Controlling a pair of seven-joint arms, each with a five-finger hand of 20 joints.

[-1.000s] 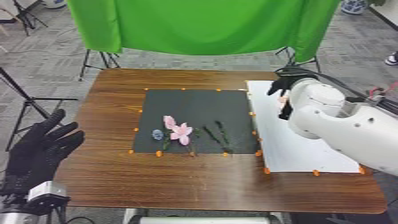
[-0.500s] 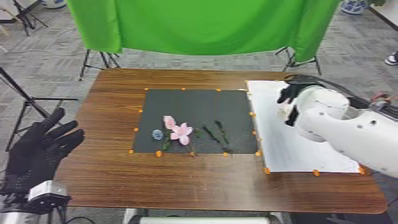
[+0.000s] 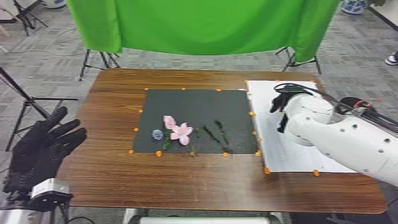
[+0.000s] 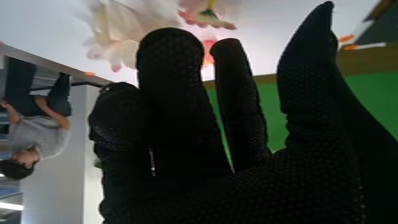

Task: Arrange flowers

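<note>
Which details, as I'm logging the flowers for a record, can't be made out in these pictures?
- Right wrist view: pink blossom, cut off by the edge.
- Right wrist view: pale blossom, cut off by the edge.
- Head view: part of the white sheet, hidden by the right arm.
- Head view: leaves of the dark sprigs, too small.

Through the head view I get bright, even light, strongest off the white sheet [image 3: 282, 146] at right; the far green cloth [image 3: 200, 25] shades darker in its folds. The right hand [image 3: 280, 102] reads nearly black. In the right wrist view, pale petals [image 4: 124, 31] look soft and washed out, and a ceiling light [image 4: 11, 205] glares.
</note>
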